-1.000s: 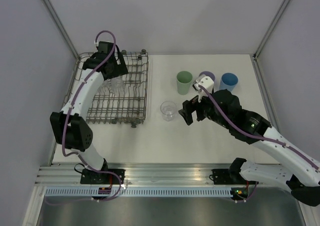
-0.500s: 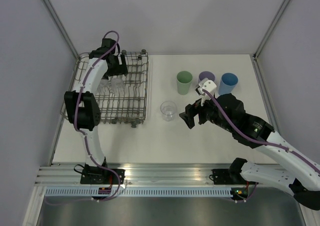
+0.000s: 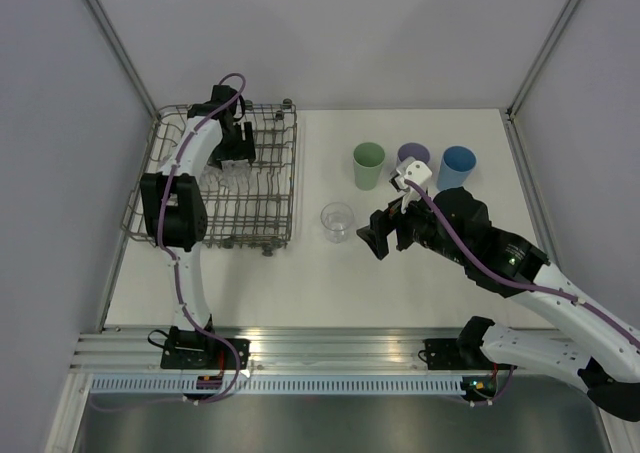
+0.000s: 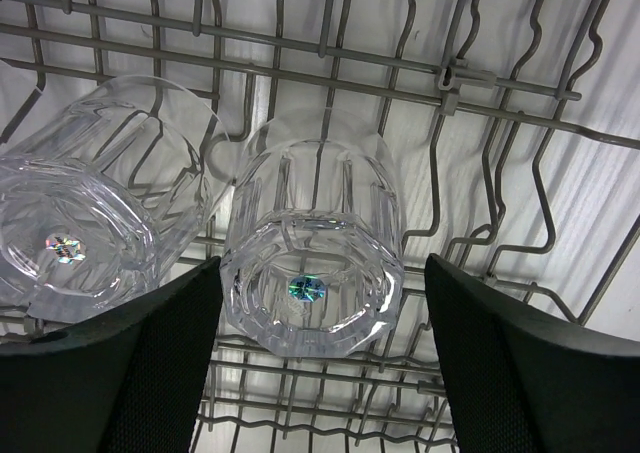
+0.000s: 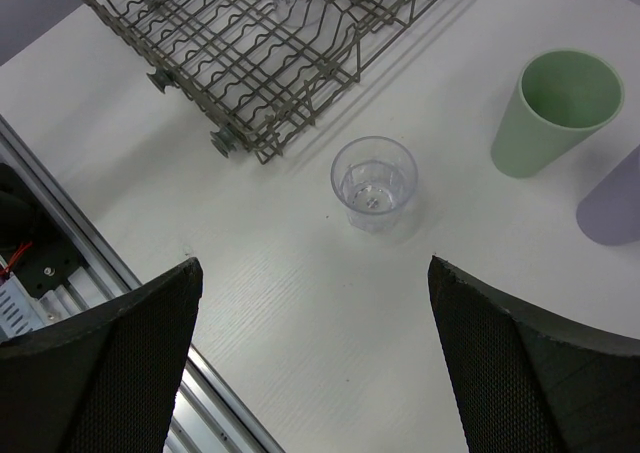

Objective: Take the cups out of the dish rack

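- The right gripper (image 3: 373, 231) has drawn back a little from the table cup (image 3: 337, 221). Its fingers are spread wide and empty. That clear cup stands upright just beside the rack (image 3: 293, 173), so it looks already unloaded.
- The left arm (image 3: 175, 208) has folded in over the rack, putting the left gripper (image 4: 322, 265) around a clear rack cup (image 4: 312, 223) among the tines.
- One finger sits on each side of that cup. The left one is at its wall and a gap remains on the right, so the cup is straddled but not yet gripped. This is probably the next cup to come out.
- A second clear cup (image 4: 90, 213) lies touching it on the left.
- At the far side of the table, the green cup (image 3: 368, 165), lavender cup (image 3: 412, 153) and blue cup (image 3: 457, 163) have stayed upright in a row.
- Hidden: from above, the left arm covers the rack cups, so I cannot count them.
- The wrist view cuts off the second cup.
- The right wrist partly covers the lavender cup.
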You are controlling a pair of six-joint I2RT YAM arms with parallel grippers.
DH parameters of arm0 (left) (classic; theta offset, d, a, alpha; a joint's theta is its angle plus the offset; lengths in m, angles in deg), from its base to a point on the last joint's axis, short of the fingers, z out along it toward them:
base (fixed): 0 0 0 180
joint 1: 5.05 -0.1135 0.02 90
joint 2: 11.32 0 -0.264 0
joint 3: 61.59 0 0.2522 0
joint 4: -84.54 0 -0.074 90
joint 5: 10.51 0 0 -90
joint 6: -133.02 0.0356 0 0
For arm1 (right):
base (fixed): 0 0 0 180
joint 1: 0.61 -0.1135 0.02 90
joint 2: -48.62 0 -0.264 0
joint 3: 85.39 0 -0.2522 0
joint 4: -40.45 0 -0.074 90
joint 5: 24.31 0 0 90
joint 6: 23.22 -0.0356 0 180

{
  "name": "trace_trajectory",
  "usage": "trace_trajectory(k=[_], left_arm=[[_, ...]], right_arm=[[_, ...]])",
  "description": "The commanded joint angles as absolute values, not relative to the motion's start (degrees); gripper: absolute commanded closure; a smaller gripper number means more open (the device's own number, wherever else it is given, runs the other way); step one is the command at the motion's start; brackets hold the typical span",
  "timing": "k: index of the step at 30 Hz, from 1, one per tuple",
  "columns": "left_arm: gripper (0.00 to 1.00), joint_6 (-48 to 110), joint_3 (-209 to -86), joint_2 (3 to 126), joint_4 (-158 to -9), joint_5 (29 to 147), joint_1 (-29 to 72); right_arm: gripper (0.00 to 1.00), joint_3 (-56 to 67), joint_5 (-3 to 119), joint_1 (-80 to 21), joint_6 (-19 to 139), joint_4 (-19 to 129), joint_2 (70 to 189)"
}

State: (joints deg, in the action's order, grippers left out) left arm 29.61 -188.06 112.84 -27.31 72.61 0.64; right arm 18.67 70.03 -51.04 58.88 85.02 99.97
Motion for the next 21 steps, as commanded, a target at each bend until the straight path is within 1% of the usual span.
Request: trace_trajectory(k=[1, 3, 4, 8, 12, 14, 16, 17, 18, 21], left_arm=[[0.17, 31.60, -190.93, 113.31, -26.24, 73.07, 0.31], [0.22, 31.51, -190.93, 113.22, -25.80, 73.25, 0.31], [0.28, 31.51, -191.10, 113.22, -25.62, 73.16, 0.31], [0.29, 31.42, -191.02, 113.57, -24.83, 73.07, 0.22], [0.27, 31.51, -191.10, 114.19, -24.13, 73.24, 0.22], [0.28, 31.59, -191.19, 114.71, -23.60, 73.51, 0.22], [0.43, 31.51, -191.28, 114.80, -23.16, 73.69, 0.22], [0.53, 31.42, -191.28, 114.45, -22.99, 73.69, 0.22], [0.57, 31.16, -191.28, 114.10, -22.90, 73.69, 0.22], [0.79, 30.80, -191.45, 112.35, -22.64, 73.68, 0.22]], right_arm=[[0.02, 18.53, 69.21, -51.32, 58.78, 83.65, 98.80], [0.02, 18.44, 69.12, -51.41, 58.78, 83.92, 98.63], [0.02, 18.36, 69.12, -51.32, 58.96, 83.92, 98.45], [0.02, 18.36, 69.21, -51.32, 59.13, 84.09, 98.10], [0.02, 18.27, 69.03, -51.41, 58.87, 84.09, 98.01], [0.02, 18.35, 69.03, -51.41, 58.96, 84.09, 97.75], [0.02, 18.44, 69.03, -51.32, 59.05, 84.09, 97.57], [0.02, 18.36, 69.12, -51.41, 59.13, 84.09, 97.48], [0.02, 18.36, 69.12, -51.32, 59.05, 84.09, 97.31], [0.02, 18.36, 69.38, -51.32, 59.14, 84.09, 97.04]])
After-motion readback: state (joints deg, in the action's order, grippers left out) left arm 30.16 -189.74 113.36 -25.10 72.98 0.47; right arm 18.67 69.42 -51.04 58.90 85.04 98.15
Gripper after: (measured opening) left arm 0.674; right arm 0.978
